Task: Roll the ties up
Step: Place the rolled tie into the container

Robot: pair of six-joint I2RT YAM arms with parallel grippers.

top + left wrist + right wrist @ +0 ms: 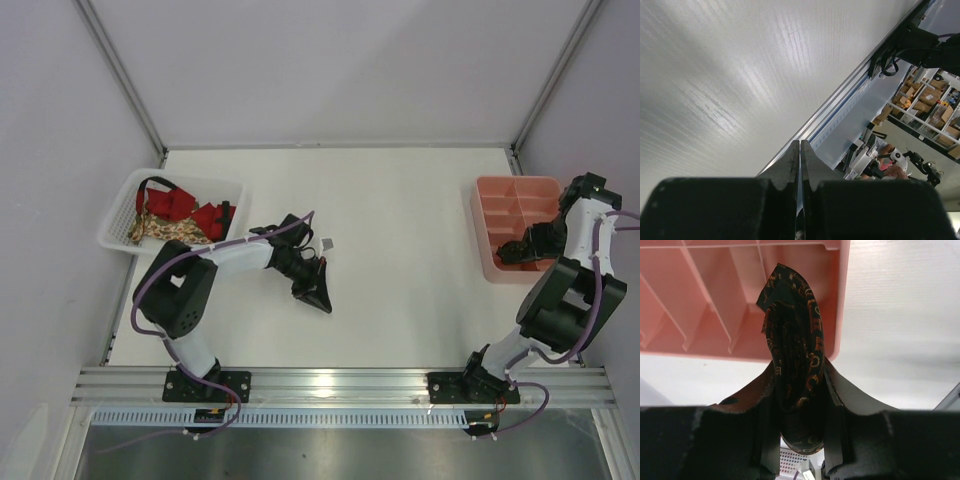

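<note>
At the right of the overhead frame, the right hand [517, 251] sits over the lower part of the pink tray [495, 190]. It is clamped on the dark tie [792, 315], which is wound into a roll. In the right wrist view the right hand [800, 369] presses a finger [837, 395] against each side of the roll, which stands on edge, its gold-speckled coils facing the lens. The roll hangs over the pink tray [715, 315], by the tray's left wall. It is probably over the near left compartment.

The left hand [318, 293] is low over the bare counter [420, 300], left of centre in the overhead frame. Its fingers are pressed together with nothing between them. The left wrist view shows the left hand [800, 148] as a thin closed seam above the pale counter [740, 75].

In the upper left of the overhead frame, a white basket [113, 222] holds the other ties, a red tie [207, 217] in a heap with a beige floral tie [165, 230] below it.
</note>
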